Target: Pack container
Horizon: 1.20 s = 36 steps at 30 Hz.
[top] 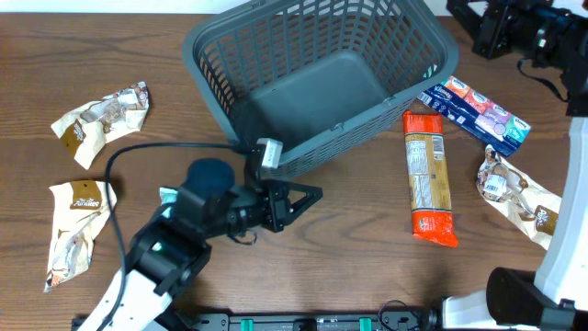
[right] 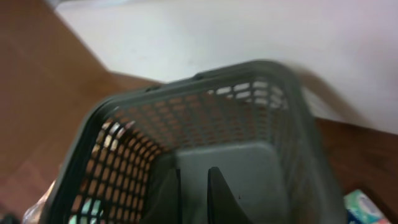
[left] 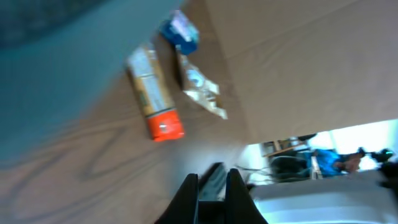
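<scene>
The container, a dark grey slotted basket [top: 230, 55], stands at the back middle with nothing in it. It fills the right wrist view [right: 205, 78] and shows as a blurred grey mass in the left wrist view [left: 50, 62]. My left gripper [top: 312, 196] hovers just in front of the basket's near wall and points right. In its own view [left: 212, 177] the jaws stand close together with nothing between them. My right gripper [right: 194, 171] is held high over the basket, jaws close together and empty. Its arm [top: 505, 28] is at the back right.
Right of the basket lie an orange-ended packet [top: 430, 179] [left: 152, 93], a blue packet [top: 478, 113] [left: 180, 31] and a white-brown wrapper [top: 514, 193] [left: 202, 87]. Two more white-brown wrappers lie at the left [top: 101, 119] [top: 78, 230].
</scene>
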{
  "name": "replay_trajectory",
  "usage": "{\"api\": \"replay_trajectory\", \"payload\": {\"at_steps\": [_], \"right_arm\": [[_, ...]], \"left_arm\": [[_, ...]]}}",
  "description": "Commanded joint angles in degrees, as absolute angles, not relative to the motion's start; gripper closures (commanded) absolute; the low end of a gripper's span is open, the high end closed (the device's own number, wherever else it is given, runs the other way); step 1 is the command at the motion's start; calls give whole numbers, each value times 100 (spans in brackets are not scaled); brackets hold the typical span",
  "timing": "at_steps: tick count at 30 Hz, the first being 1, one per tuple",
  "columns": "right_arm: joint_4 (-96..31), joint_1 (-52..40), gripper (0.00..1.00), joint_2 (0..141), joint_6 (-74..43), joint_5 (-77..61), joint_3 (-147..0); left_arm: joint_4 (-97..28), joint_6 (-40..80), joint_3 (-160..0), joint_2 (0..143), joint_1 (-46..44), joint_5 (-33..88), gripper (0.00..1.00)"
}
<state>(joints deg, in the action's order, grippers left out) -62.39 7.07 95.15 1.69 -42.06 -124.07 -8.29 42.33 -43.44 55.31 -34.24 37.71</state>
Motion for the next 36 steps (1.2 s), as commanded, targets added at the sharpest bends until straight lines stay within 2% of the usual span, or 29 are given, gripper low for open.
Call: {"api": "replay_trajectory", "payload": {"at_steps": [1,14,28,36], "right_arm": [[-6396,746,99,9765,670,-4694,-12449],[-7360,731,99,10447,1468,-4770,-12442],[-7819,731,99,10527,1638,-4130,-12440],[-8246,731,99,10530,1634,-3328,-12438]], "left_arm": [[-799,3813,-4388,5798,-3444,3485,94],[-784,3706,-4388,6018,-3444,3098,94],[-803,3557,-4388,6018,-3441,2836,94],[-810,3465,-4388,6018,-3441,2735,94]]}}
